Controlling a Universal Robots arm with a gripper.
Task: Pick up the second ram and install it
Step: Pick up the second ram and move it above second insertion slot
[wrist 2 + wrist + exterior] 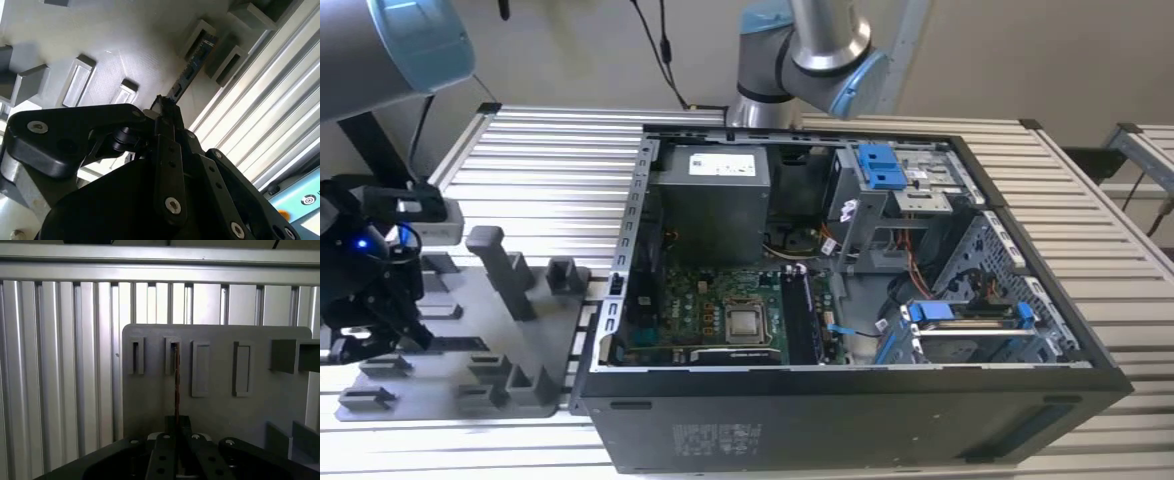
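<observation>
The second ram [176, 380] is a thin dark stick held on edge above the gray tray [220, 410]. In the second wrist view the second ram [192, 65] runs from my fingertips toward a raised holder on the gray tray [100, 30]. My gripper [177, 427] [164, 106] has its fingers closed on the near end of the stick. In the exterior view my gripper [367, 320] hangs over the gray tray [494, 370] at the exterior view's left. The far end of the stick is out of the tray's slot.
An open computer case [854, 300] lies to the exterior view's right of the tray, with the green motherboard [720, 310] and its long black slots [807, 320] exposed. Upright gray posts [500, 270] rise from the tray. A ribbed metal table [547, 170] is underneath.
</observation>
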